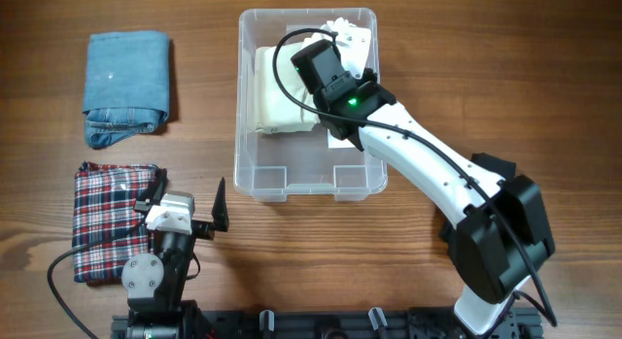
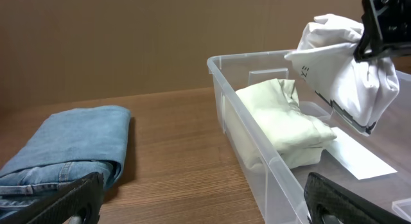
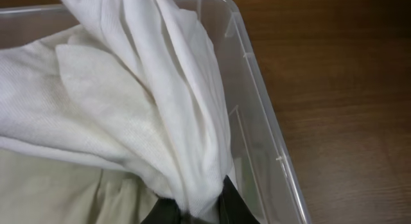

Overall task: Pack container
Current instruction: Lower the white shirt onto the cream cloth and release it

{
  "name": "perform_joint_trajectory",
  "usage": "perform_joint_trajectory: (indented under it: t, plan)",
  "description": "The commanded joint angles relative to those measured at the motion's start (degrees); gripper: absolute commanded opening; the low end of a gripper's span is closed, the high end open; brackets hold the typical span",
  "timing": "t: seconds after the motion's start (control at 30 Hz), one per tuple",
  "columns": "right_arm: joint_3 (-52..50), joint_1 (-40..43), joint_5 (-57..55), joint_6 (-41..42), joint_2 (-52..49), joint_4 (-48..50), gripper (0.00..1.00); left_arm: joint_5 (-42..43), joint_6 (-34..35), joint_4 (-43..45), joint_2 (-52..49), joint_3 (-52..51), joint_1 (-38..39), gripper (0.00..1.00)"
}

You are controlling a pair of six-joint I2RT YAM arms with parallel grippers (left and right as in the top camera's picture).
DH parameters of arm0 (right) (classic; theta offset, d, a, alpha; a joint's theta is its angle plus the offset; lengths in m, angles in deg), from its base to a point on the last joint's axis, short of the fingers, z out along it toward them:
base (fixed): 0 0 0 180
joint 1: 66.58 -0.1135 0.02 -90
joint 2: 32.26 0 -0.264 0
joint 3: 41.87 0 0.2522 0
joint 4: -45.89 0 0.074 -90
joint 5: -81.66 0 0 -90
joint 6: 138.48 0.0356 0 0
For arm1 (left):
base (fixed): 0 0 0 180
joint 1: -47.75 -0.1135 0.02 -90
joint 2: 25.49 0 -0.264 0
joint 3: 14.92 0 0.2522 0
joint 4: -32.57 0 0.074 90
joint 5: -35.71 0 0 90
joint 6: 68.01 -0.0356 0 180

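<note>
Container point(image 1: 309, 191) holds one cream garment point(image 1: 277, 101); right gripper point(image 3: 192, 212) pinches a white garment point(image 1: 356, 43) above it; left gripper point(image 1: 187, 199) stands spread; jeans point(image 1: 126, 82) and plaid cloth point(image 1: 107, 218), at 9 o'clock, are not yet packed.

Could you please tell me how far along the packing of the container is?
Done: a folded cream garment lies inside the clear rectangular plastic container. In hand: the right gripper holds a white garment over it. Left: the folded blue jeans and the red plaid cloth on the table.
</note>
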Motion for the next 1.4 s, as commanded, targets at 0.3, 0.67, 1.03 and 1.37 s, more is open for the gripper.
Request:
perform_joint_trajectory:
  t: [0.3,0.67,1.03,1.37]
  plan:
    - [1.1,-0.2,3.0,-3.6,-5.8,7.8,0.5,-0.3,-0.7,-0.4,0.6,-0.2,-0.5,1.0]
    - [1.2,-0.2,7.7,-9.9,-2.8,15.7,0.65,-0.3,-0.7,-0.4,0.6,-0.2,-0.5,1.0]
    - [1.1,2.8,9.8,-9.8,-1.0,13.7,0.14,-0.3,-0.7,-0.4,0.6,-0.2,-0.5,1.0]
    - [1.1,5.7,23.1,-7.3,-7.8,14.2,0.04,-0.3,-0.7,-0.4,0.6,-0.2,-0.5,1.0]
